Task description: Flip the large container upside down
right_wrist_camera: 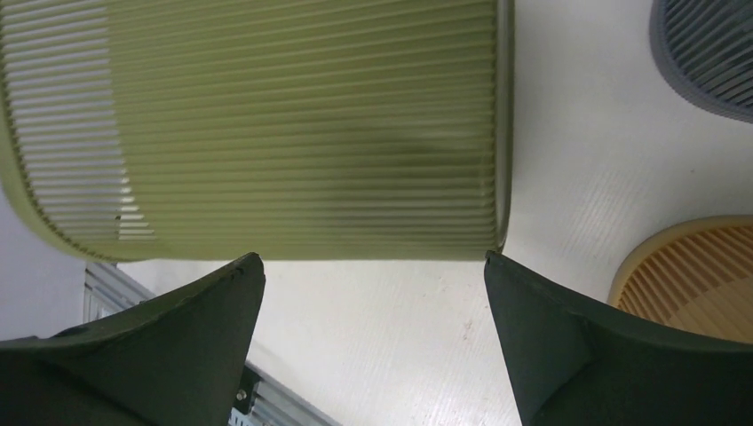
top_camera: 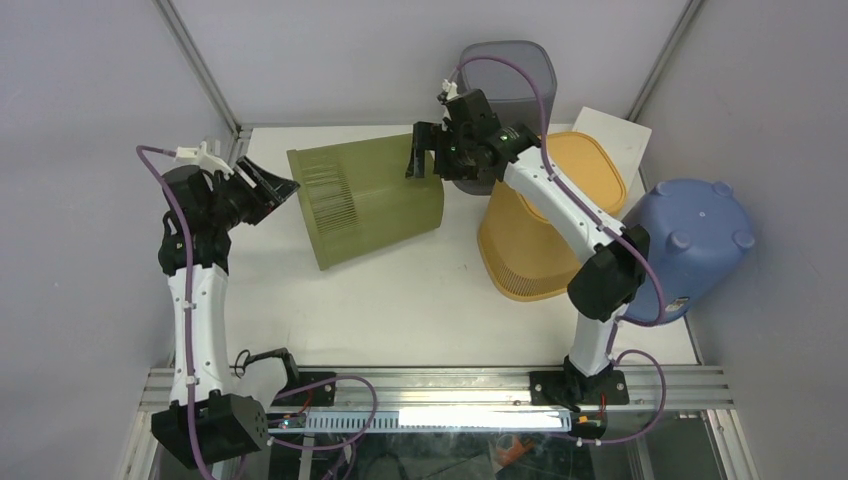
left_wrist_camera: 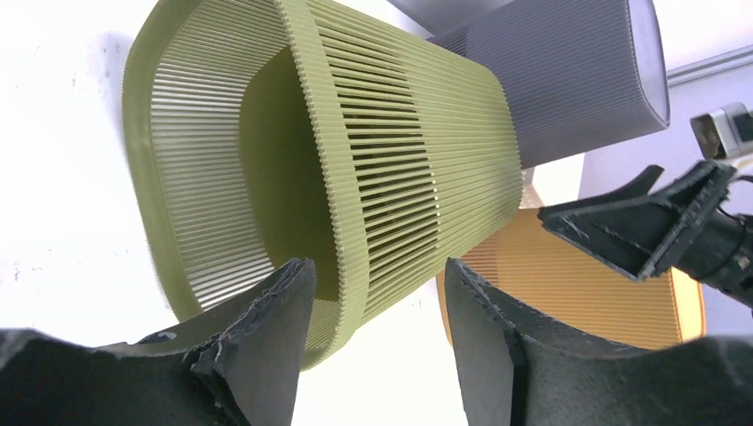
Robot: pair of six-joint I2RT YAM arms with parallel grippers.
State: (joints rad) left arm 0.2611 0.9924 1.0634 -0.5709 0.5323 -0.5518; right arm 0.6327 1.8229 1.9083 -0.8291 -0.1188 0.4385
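Jaws open and gripping nothing, our left gripper [top_camera: 272, 188] and right gripper [top_camera: 430, 152] flank the green container [top_camera: 365, 205] lying on its side mid-table, and we fear an unbraced push could roll it into the orange basket [top_camera: 520, 260].

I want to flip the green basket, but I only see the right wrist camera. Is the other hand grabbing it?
Observer: No. The left gripper is open, with the green basket's rim seemingly beyond its fingertips.
Operator: Which end is the open one?
Observer: The wide mouth faces the left gripper; the right gripper is by the narrower bottom.
Operator: Anything else nearby I can't see?
Observer: A blue tub, right of the orange basket.
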